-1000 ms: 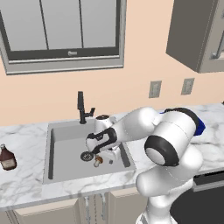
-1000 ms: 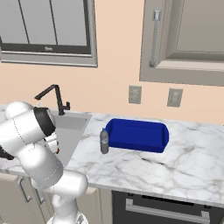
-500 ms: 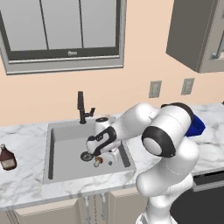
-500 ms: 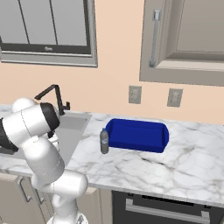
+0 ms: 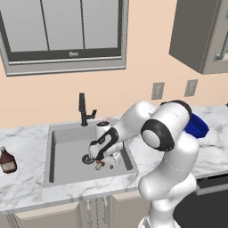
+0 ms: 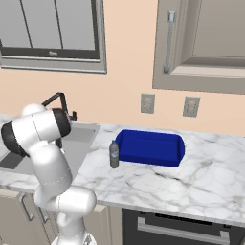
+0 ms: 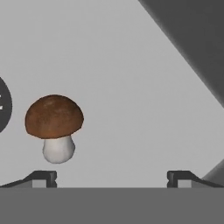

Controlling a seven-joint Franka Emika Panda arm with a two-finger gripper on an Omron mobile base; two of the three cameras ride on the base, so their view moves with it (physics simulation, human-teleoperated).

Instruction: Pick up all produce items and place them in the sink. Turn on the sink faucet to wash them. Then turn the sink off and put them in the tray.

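Jaws spread wide and empty low in the sink; mushroom lower left, near left fingertip, off-centre; risk of nudging it aside on closing.

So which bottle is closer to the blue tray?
The small grey bottle, standing right beside the tray. The brown bottle sits far off, left of the sink.

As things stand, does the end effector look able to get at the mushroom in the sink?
Probably yes. The end effector is open, low in the sink, with the mushroom just ahead, offset toward one finger. Nothing lies between them; a small sideways shift should centre it.
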